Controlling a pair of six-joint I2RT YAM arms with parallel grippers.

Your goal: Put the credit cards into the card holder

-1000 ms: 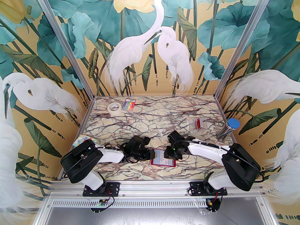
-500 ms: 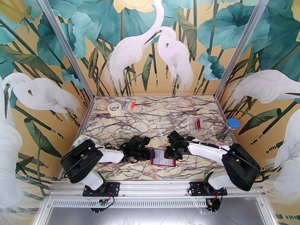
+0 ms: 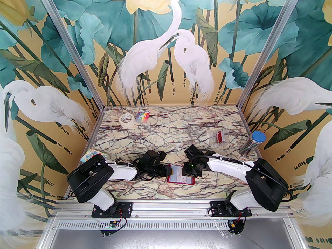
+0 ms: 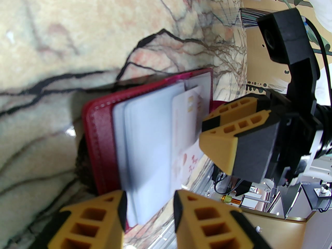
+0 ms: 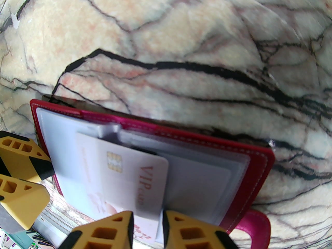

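Observation:
The dark red card holder (image 3: 181,183) lies open near the table's front edge, its clear sleeves facing up (image 4: 101,139) (image 5: 259,170). A pale credit card (image 5: 145,175) with a gold chip and red "VIP" lettering sits partly inside one sleeve (image 4: 185,123). My right gripper (image 5: 147,216) rests its fingertips on the card's outer end, jaws a little apart with nothing pinched between them (image 4: 203,128) (image 3: 187,174). My left gripper (image 4: 149,201) straddles the holder's left corner with open jaws, and a gap shows beside the sleeves (image 3: 168,170) (image 5: 48,183).
A clear plastic case (image 3: 219,137) with something red in it lies at the right. A clear tube with a blue lid (image 3: 253,141) leans by the right wall. A tape roll (image 3: 126,119) and a rainbow-striped packet (image 3: 143,115) lie at the back left.

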